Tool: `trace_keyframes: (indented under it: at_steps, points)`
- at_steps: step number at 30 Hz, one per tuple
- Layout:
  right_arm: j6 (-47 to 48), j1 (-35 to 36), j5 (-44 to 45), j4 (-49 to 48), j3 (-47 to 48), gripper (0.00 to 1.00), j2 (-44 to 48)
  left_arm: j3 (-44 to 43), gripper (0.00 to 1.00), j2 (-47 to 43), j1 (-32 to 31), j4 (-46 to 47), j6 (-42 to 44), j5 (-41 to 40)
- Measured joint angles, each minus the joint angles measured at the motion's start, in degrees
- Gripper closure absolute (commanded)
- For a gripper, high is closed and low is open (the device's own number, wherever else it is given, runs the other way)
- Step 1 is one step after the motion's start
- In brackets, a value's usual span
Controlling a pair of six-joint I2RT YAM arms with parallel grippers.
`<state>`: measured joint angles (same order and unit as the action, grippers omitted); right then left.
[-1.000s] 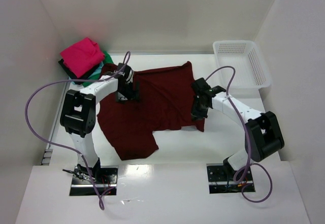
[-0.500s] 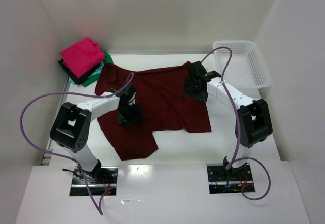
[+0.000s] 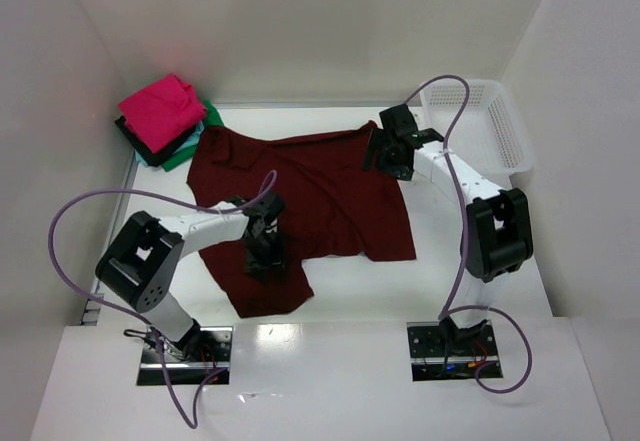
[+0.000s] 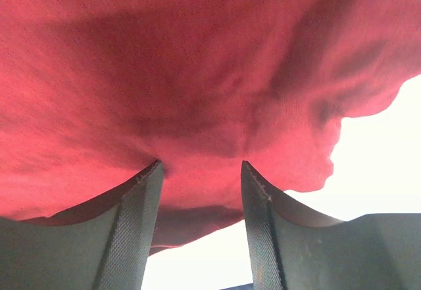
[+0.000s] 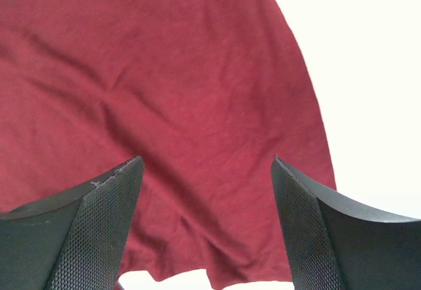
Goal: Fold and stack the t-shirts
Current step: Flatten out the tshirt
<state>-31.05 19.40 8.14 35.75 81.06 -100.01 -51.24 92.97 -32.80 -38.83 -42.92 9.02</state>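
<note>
The maroon t-shirt (image 3: pixel 320 196) lies spread out on the white table, with one flap reaching toward the front left. My left gripper (image 3: pixel 266 257) is low over that flap. In the left wrist view the left gripper (image 4: pixel 200 168) is open, its tips touching the wrinkled cloth (image 4: pixel 197 73) near the edge. My right gripper (image 3: pixel 388 153) hovers over the shirt's far right corner. In the right wrist view the right gripper (image 5: pixel 207 162) is wide open and empty above the cloth (image 5: pixel 164 73). Folded shirts are stacked at the back left: pink (image 3: pixel 160 109) on top, green (image 3: pixel 196 137) and black (image 3: pixel 128 133) below.
A white mesh basket (image 3: pixel 490 126) stands at the back right, close to the right arm. White walls enclose the table on the left, back and right. Purple cables loop from both arms.
My left gripper has moved from the shirt's far left toward the front, onto the lower flap. My right gripper has moved from the shirt's near right corner to its far right corner.
</note>
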Motion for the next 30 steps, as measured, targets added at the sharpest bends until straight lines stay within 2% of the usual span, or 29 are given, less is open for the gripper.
trace_keyframes:
  at_steps: [7,12,15,17,19,24,26,27,28,30]
  points:
    - [1.5,-1.0,-0.5,-0.9,0.1,0.16,-2.0,3.8,0.48,-2.7,-7.1,-0.2,-5.9,1.7]
    - [2.1,-1.0,-1.3,-2.3,0.1,0.16,-2.0,7.7,0.48,-6.1,-12.1,-0.3,-10.6,3.5]
    - [2.3,-1.0,-1.5,-2.4,0.1,0.15,-2.0,10.4,0.48,-8.6,-13.9,-0.7,-12.9,4.6]
    - [2.4,-1.0,-1.5,-2.6,0.1,0.13,-2.0,12.8,0.54,-13.5,-14.1,-2.0,-14.9,4.8]
    - [2.5,-1.0,-1.5,-2.9,0.0,0.13,-2.0,13.4,0.55,-15.0,-14.2,-2.3,-16.0,5.1]
    - [2.5,-1.0,-1.5,-3.5,-0.9,0.13,-2.0,13.8,0.71,-17.3,-14.3,-7.4,-16.7,4.4]
    - [2.5,-1.0,-1.5,-3.5,-0.9,0.13,-2.0,9.8,0.78,-17.4,-14.3,-11.6,-17.1,2.4]
    - [2.5,-1.0,-1.5,-3.6,-0.9,0.13,-2.0,4.3,0.85,-17.5,-14.3,-13.9,-17.1,-0.3]
    - [2.5,-1.0,-1.5,-3.6,-0.9,0.15,-2.0,-1.1,0.93,-17.9,-14.3,-13.9,-17.2,-2.3]
    - [2.5,-1.0,-1.7,-3.7,-0.9,0.16,-2.0,-6.0,0.99,-18.5,-13.9,-13.8,-16.8,-5.5]
